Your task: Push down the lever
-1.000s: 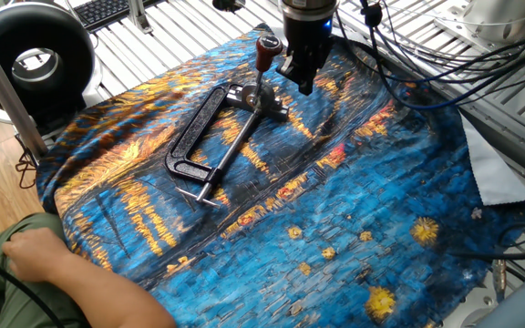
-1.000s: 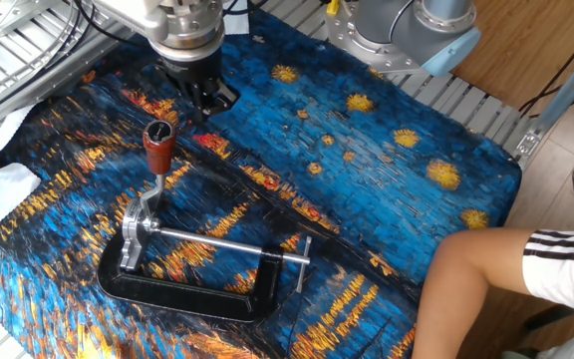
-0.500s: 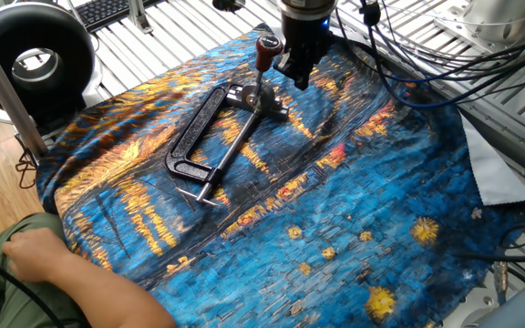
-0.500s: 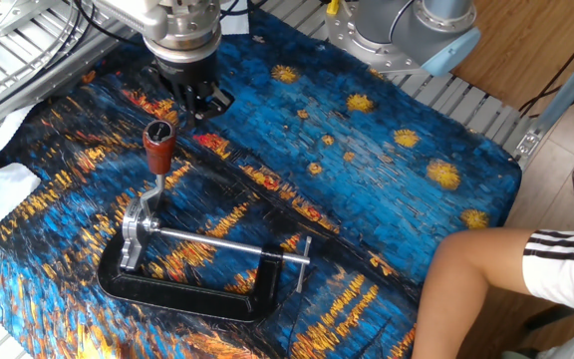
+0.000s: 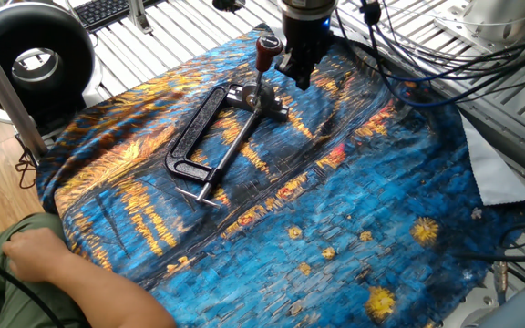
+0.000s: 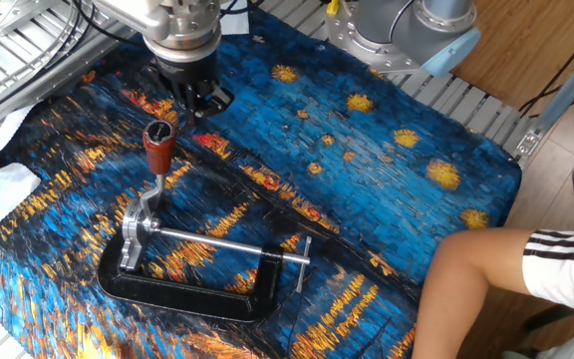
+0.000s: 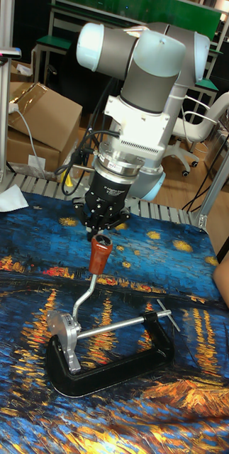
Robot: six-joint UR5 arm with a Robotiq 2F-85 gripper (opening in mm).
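The lever [image 7: 93, 280] is a thin metal arm with a reddish-brown knob [image 6: 158, 145], standing up at a slant from the silver head [image 6: 131, 239] of a black clamp [image 6: 187, 295]. In one fixed view the knob [image 5: 265, 50] is at the cloth's far edge. My gripper [image 7: 103, 227] hangs just above and behind the knob [image 7: 100, 255], fingers close together and holding nothing. From the other fixed view the gripper [image 6: 199, 102] is a short gap beyond the knob and does not touch it. The gripper [image 5: 297, 76] also shows right of the knob.
The clamp's long steel rod [image 6: 222, 245] lies flat across a blue and orange painted cloth [image 6: 367, 170]. A person's leg [image 6: 506, 279] is at one cloth corner, with a hand [image 5: 39, 251] resting on the leg. Cables [image 5: 427, 64] trail behind the arm.
My gripper has edged a little closer to the knob. The lever and clamp have not moved.
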